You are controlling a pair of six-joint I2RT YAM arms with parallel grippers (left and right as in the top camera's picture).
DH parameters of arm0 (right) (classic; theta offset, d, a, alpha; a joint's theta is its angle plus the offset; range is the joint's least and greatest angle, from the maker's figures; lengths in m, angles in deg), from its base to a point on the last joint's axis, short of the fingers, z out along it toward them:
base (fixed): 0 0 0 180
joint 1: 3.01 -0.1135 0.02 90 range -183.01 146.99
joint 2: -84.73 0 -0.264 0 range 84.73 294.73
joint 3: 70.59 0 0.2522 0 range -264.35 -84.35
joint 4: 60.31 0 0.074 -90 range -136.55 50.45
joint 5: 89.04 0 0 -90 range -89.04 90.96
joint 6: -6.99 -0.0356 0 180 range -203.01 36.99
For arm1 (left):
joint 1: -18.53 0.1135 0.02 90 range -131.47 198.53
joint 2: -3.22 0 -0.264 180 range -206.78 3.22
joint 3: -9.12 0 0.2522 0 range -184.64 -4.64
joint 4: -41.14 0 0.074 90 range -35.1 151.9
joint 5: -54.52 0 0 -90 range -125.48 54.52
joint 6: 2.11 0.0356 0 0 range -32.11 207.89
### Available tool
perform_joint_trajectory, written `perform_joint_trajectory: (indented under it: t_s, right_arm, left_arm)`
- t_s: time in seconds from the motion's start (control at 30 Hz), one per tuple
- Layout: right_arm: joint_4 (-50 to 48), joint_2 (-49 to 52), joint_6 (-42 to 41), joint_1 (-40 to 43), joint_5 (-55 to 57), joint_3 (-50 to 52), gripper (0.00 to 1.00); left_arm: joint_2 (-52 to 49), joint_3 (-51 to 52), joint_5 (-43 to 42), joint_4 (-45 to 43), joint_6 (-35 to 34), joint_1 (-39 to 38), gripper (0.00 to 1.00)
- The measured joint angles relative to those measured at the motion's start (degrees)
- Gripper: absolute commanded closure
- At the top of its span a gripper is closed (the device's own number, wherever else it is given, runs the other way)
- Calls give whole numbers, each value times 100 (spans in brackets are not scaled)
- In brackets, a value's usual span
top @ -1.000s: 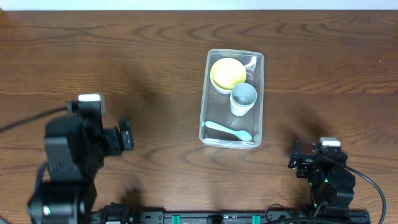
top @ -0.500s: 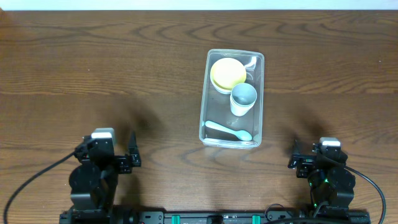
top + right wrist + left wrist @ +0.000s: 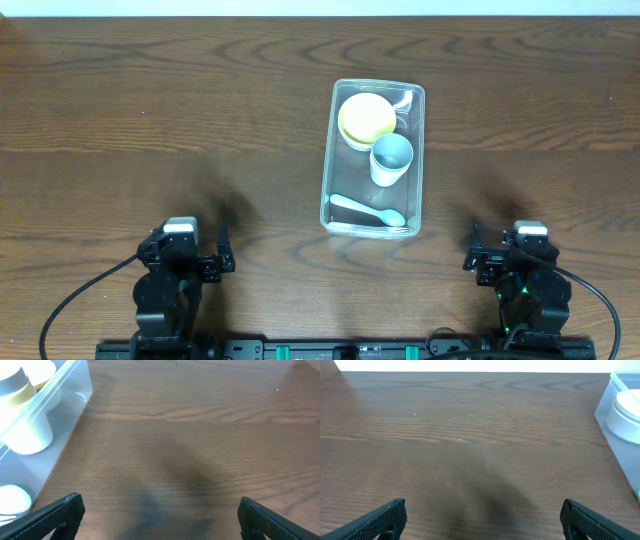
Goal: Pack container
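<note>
The clear rectangular container (image 3: 333,150) stands on the table right of centre. Inside it are a yellow bowl (image 3: 366,117) at the far end, a blue-grey cup (image 3: 390,158) in the middle and a pale blue spoon (image 3: 368,211) at the near end. My left gripper (image 3: 220,258) is open and empty at the front left, well away from the container. My right gripper (image 3: 478,256) is open and empty at the front right. The left wrist view shows the container's corner (image 3: 607,400) at its right edge. The right wrist view shows the container's wall (image 3: 65,387) and the cup (image 3: 25,430) at its left.
The table is dark brown wood (image 3: 180,110). A white wall strip runs along its far edge (image 3: 300,6). Both arm bases sit at the front edge.
My left arm has drawn back toward the front edge and folded low over its base. The right arm and the container's contents have not moved.
</note>
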Motion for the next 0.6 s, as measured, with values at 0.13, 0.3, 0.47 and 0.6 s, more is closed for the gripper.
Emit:
perform_joint_trajectory:
  t_s: [0.13, 0.3, 0.47, 0.6]
  right_arm:
    - [0, 0, 0, 0, 0, 0, 1]
    - [2, 0, 0, 0, 0, 0, 1]
    - [2, 0, 0, 0, 0, 0, 1]
    - [2, 0, 0, 0, 0, 0, 1]
  left_arm:
    - [146, 181, 0, 0, -2, 0, 2]
    - [192, 273, 0, -2, -2, 0, 2]
    - [199, 273, 0, 7, -2, 0, 2]
    - [201, 273, 0, 140, -2, 0, 2]
